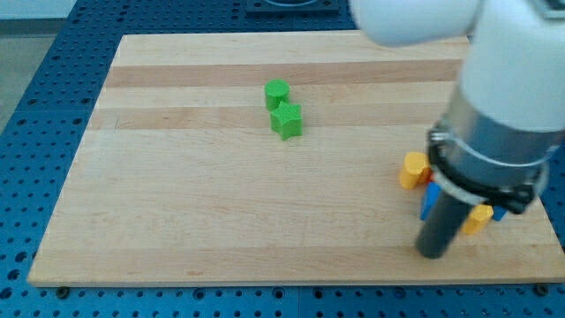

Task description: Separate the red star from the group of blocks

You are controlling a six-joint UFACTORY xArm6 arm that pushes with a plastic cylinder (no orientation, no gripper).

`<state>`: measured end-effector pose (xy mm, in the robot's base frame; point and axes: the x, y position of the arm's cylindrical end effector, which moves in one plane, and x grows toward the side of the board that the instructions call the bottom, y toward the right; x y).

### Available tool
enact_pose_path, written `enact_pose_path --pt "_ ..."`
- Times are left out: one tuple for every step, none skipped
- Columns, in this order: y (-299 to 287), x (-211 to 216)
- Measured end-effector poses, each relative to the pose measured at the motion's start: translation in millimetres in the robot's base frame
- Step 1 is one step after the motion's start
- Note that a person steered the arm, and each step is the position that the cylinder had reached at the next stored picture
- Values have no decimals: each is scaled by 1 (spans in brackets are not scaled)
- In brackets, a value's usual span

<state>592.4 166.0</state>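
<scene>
Only a bit of the red star shows in the camera view; the arm's body may hide the rest. My tip rests on the board at the view's bottom right. A blue block lies just above it, partly behind the rod. A yellow block sits up and left of the blue one. Another yellow block pokes out to the right of the rod, with a second bit of blue beside it. The shapes of these blocks are unclear.
Two green blocks lie touching at the board's upper middle: a rounded one and a star-like one just below it. The wooden board lies on a blue perforated table. The arm's body covers the right side.
</scene>
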Motion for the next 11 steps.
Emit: enact_pose_path --pt "58 1" --pt "84 2" --pt "84 -10" --pt "84 -29" --pt "81 -44" --pt "81 -61" --pt "76 -84" --pt "64 -100" --pt "49 -114" --pt "35 -131" --pt "31 -152"
